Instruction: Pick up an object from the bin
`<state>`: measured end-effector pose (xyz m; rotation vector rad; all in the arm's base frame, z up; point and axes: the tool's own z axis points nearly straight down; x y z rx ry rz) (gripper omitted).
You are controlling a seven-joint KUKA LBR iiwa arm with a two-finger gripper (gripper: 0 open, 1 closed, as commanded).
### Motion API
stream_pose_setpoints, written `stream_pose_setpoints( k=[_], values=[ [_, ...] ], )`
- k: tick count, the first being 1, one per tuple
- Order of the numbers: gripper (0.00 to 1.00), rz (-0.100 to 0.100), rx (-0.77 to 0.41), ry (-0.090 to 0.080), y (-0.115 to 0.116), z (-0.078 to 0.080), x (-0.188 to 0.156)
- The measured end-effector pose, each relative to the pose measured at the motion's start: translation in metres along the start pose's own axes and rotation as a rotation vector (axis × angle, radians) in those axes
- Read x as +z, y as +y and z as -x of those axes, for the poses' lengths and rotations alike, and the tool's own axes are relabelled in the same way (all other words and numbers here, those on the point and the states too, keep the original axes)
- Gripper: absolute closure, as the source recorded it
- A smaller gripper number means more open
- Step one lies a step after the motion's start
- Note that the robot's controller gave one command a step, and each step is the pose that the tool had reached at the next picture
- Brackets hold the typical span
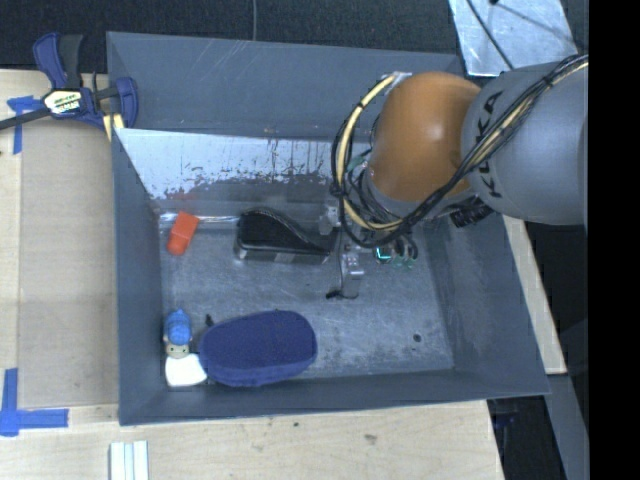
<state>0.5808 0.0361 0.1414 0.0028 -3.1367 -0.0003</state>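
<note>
My gripper hangs below the arm's orange dome, over the bare bin floor a little right of the middle. Just to its left, against the back wall, lies a black wedge-shaped thing with a metal base, about a gripper's width away. Nothing shows in the gripper.
A small orange piece in clear wrap lies at the back left. A dark blue oval pad rests along the front wall, with a small blue-capped figure and a white lump at its left end. The arm covers the back right corner.
</note>
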Motion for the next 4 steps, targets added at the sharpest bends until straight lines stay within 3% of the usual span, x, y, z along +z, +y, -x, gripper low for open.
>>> stream_pose_setpoints(
  k=[1,2,3,4],
  values=[
    [0.00,0.000,0.107,-0.006,0.003,0.033,0.071],
    [1.00,0.001,0.107,-0.009,0.003,0.034,0.067],
    [1.00,-0.001,0.088,-0.008,0.003,0.039,-0.039],
    [1.00,-0.003,0.089,-0.006,-0.030,0.014,-0.124]
  ],
)
